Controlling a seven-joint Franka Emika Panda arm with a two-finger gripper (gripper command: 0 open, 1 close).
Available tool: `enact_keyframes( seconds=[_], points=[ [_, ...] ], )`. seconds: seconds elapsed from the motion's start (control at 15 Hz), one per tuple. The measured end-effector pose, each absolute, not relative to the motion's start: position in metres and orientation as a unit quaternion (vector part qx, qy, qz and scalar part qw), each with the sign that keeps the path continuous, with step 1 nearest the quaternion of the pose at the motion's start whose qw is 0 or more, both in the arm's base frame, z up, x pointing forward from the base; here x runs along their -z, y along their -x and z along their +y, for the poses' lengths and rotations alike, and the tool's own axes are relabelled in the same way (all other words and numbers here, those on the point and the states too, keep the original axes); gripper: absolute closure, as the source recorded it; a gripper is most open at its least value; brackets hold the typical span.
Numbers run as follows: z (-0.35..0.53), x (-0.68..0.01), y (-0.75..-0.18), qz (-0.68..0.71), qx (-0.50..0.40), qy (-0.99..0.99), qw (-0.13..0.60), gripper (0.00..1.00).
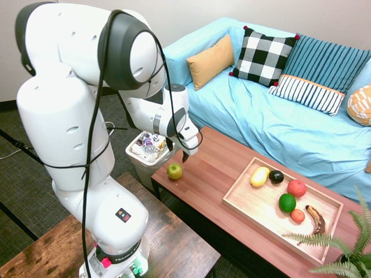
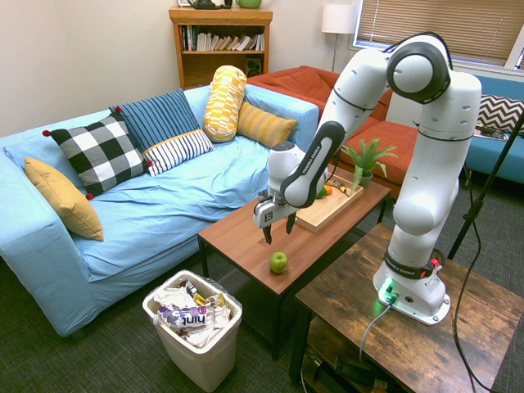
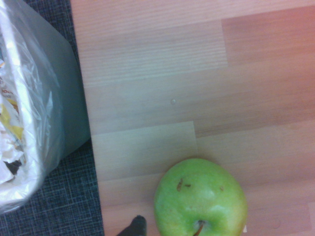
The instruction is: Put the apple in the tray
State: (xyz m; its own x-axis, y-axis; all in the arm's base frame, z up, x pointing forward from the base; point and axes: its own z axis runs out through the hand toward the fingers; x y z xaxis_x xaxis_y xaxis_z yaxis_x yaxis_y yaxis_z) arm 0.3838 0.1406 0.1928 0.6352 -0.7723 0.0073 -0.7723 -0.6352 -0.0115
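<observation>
The apple (image 2: 278, 262) sits alone on the surface (image 2: 246, 237) near its bin-side end. Just above it hangs the claw (image 2: 277, 228), spread and empty. Firm, light, glossy: best gripped across its widest girth. The tray (image 1: 243, 200) lies well beyond the apple.

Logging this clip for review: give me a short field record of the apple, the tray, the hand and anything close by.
apple: on the coffee table near its end, loose
tray: further along the table, apple not in it
tray contents: several fruits, including a banana
hand: above the apple, pointing down, open, empty
nearby: waste bin on the floor beside the table end
task status: apple not yet grasped
</observation>
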Motion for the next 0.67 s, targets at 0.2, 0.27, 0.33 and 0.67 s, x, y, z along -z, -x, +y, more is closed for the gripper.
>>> enact_keyframes(
  seconds=[0.2, 0.27, 0.33, 0.67],
  points=[
    [0.145, -0.166, -0.383, 0.430, 0.002, 0.903, -0.010, 0.00],
    [0.146, -0.157, -0.384, 0.431, 0.000, 0.902, -0.012, 0.00],
    [0.147, -0.149, -0.384, 0.431, -0.003, 0.902, -0.014, 0.00],
    [0.151, -0.117, -0.386, 0.434, -0.009, 0.901, -0.022, 0.00]
  ],
)
